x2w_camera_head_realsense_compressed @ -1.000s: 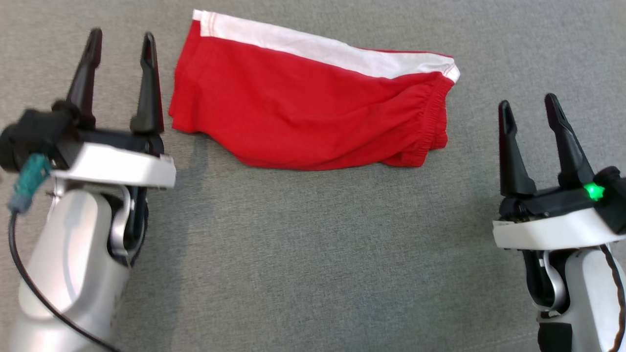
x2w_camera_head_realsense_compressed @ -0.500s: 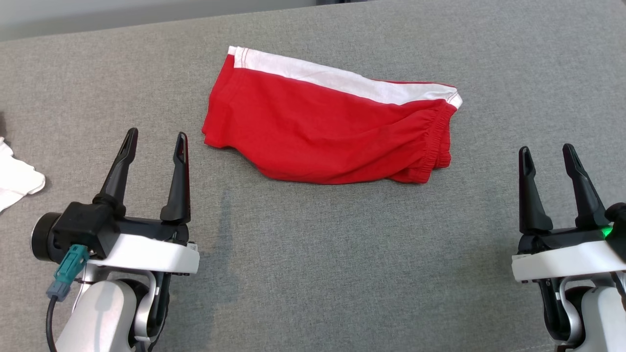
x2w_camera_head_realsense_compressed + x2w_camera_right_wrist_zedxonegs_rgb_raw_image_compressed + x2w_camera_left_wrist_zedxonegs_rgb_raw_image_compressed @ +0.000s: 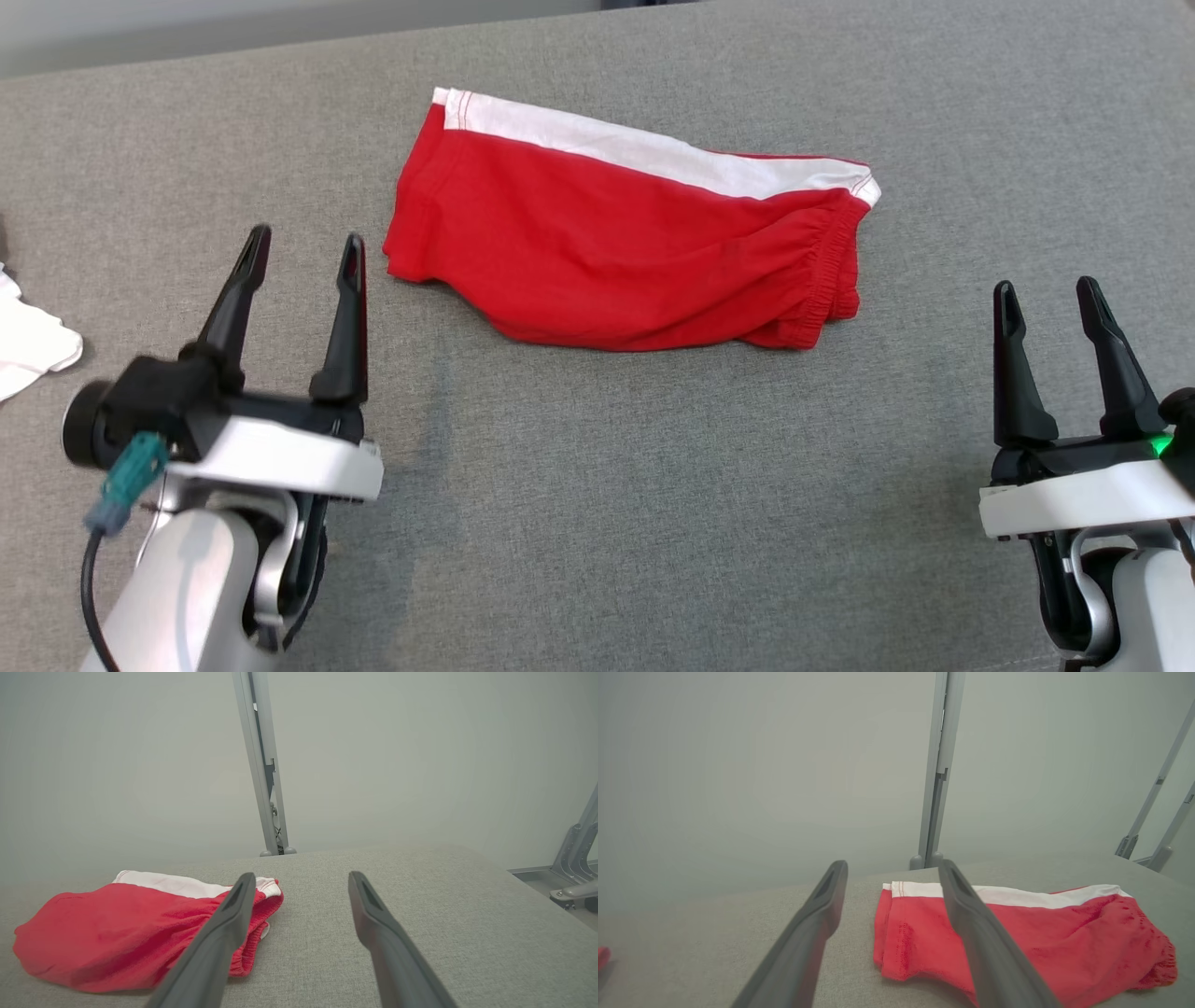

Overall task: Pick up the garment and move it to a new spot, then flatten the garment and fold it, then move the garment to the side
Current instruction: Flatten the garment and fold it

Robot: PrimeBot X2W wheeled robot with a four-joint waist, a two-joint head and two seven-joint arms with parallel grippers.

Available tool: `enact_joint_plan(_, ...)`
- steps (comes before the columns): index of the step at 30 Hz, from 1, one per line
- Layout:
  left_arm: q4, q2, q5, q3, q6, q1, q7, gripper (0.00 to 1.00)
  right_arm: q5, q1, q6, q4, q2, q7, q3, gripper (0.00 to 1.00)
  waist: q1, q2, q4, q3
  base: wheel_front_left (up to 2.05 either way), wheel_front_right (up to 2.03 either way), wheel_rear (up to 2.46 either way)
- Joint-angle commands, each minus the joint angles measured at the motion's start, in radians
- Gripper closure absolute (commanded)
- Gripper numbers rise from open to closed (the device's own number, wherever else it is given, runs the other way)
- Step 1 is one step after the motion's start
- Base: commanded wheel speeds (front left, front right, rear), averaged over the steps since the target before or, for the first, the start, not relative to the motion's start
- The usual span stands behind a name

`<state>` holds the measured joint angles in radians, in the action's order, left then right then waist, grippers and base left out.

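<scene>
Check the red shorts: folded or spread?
Folded, loosely: red shorts lie doubled, layered hem edges at one end, gathered waistband at the other.

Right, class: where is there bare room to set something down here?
Free: the grey surface between the red shorts, the left end effector and the right end effector. Crowded: far left, by the white cloth.

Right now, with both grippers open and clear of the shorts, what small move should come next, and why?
Probably ease the left gripper forward and right onto the shorts' left corner to grasp it. The shorts lie loosely folded on the grey surface, untouched. Both grippers are open, and the left sits nearer the cloth than the right gripper.
</scene>
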<state>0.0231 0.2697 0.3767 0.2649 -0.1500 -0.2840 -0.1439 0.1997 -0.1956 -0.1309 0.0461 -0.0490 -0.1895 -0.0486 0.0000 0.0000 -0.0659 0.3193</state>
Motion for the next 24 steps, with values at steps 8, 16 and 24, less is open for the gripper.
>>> enact_joint_plan(8, -0.225, 0.006, 0.06, 0.053, 0.124, -0.267, 0.149, 0.0, 0.031, -0.044, 0.0, 0.001, -0.005, -0.007, 0.043, 0.0, 0.0, 0.0, -0.052, 0.064, 0.0, 0.0, 0.0)
enact_joint_plan(16, -0.567, 0.014, 0.109, 0.045, 0.184, -0.395, 0.207, 0.0, 0.062, -0.075, 0.0, 0.043, -0.005, -0.037, 0.082, 0.0, 0.0, 0.0, -0.115, 0.105, 0.0, 0.0, 0.0)
enact_joint_plan(24, -0.796, -0.002, 0.148, 0.033, 0.206, -0.454, 0.215, 0.0, 0.073, -0.08, 0.0, 0.061, -0.005, -0.052, 0.078, 0.0, 0.0, 0.0, -0.125, 0.118, 0.0, 0.0, 0.0)
